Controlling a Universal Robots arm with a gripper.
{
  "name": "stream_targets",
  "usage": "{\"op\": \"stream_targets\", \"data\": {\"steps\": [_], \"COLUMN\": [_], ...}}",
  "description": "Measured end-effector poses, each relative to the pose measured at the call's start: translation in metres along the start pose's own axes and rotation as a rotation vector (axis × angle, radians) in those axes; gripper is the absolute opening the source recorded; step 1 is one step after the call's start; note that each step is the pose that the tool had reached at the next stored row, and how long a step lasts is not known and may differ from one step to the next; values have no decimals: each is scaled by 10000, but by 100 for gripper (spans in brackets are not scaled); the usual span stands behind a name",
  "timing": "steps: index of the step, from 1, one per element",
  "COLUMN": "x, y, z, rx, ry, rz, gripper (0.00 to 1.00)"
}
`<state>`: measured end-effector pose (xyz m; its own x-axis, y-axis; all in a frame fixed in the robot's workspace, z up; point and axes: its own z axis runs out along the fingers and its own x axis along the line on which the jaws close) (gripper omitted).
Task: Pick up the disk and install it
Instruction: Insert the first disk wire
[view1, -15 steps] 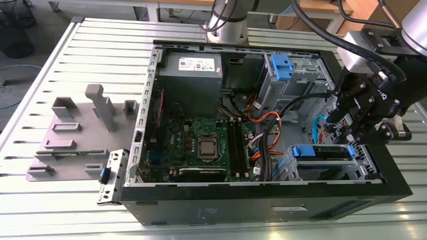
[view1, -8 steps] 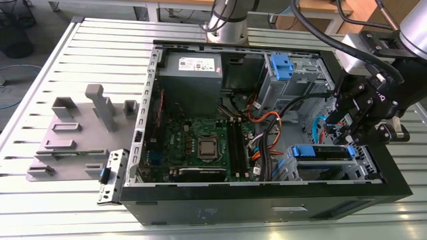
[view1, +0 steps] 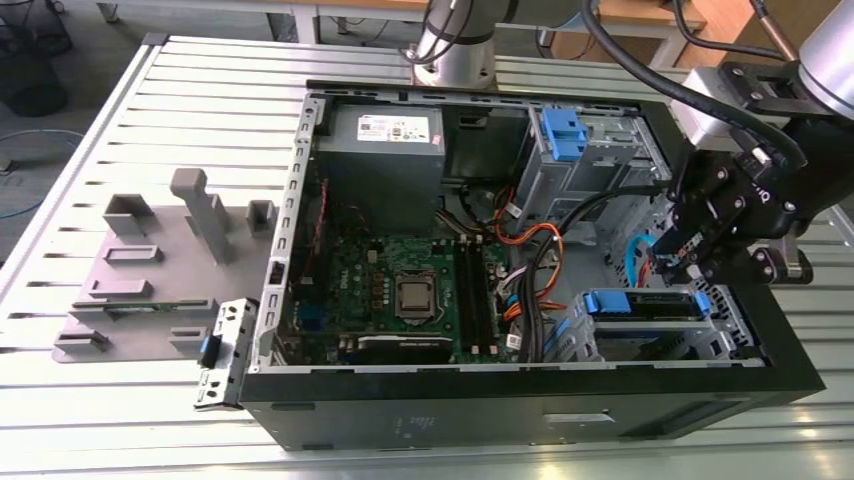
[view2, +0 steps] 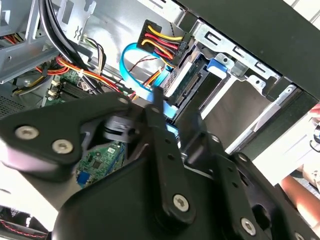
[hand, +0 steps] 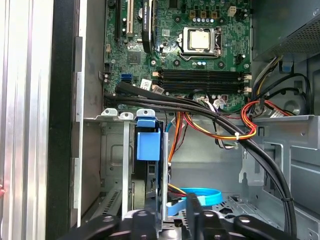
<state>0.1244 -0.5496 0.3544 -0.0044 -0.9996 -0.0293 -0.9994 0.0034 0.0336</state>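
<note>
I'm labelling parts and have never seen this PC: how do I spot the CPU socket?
Find the open black PC case on the slatted table. On its green motherboard, the CPU socket is the square silver-framed part, beside long black memory slots.

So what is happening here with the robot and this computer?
A robot arm works inside an open computer case lying on a slatted table. Its end effector hovers over the drive cage at the exterior view's right, by the disk in its blue carrier, which sits in the bay with its cables beside it.
</note>
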Motion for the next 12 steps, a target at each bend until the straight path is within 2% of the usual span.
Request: {"op": "stream_targets", "data": {"steps": [1, 3, 4, 6, 12], "x": [0, 0, 0, 0, 0], "y": [0, 0, 0, 0, 0], "z": [0, 1, 1, 2, 3], "rx": [0, 0, 0, 0, 0], "ry": [0, 0, 0, 0, 0], "rz": [0, 0, 0, 0, 0], "gripper": [41, 29, 29, 17, 16]}}
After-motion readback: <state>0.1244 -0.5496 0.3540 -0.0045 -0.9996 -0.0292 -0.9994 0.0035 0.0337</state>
